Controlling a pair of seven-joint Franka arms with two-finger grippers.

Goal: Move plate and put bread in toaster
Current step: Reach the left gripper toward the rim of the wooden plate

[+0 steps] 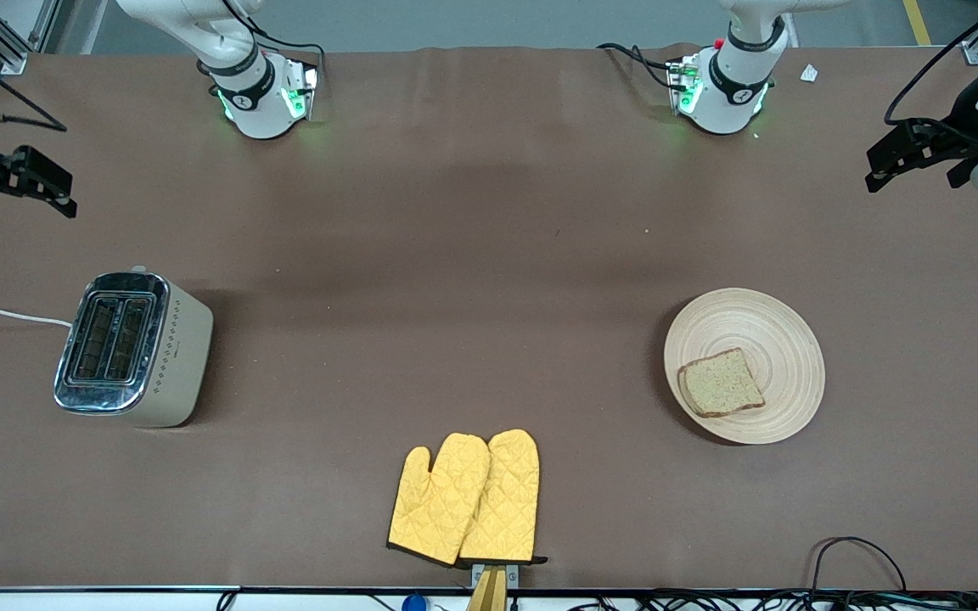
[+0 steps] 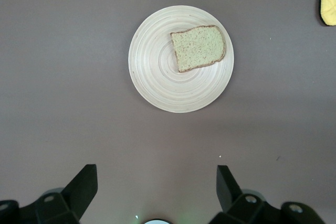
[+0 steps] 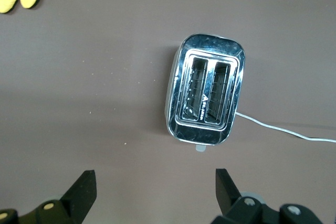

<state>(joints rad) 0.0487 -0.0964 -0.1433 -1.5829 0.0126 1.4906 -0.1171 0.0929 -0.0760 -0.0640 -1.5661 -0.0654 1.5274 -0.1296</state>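
i had the left gripper (image 2: 156,195) up in the air at the left arm's end of the table, fingers spread wide and holding nothing, and the round pale beige wooden plate (image 1: 782,335) lay on the table nearer the front camera than that arm's base. the squarish slice of light brown bread (image 1: 721,383) sat flat on the plate's near part, off centre. i judged the left arm the closer one for the plate. the right gripper (image 3: 155,195), also wide and empty, waited high at the right arm's end, above the cream-beige two-slot toaster with the chrome top (image 1: 128,348), well apart from the plate. the brown table covering (image 1: 455,297) looked flat, with a pair of yellow quilted oven mitts (image 1: 465,499) near the front edge between them.
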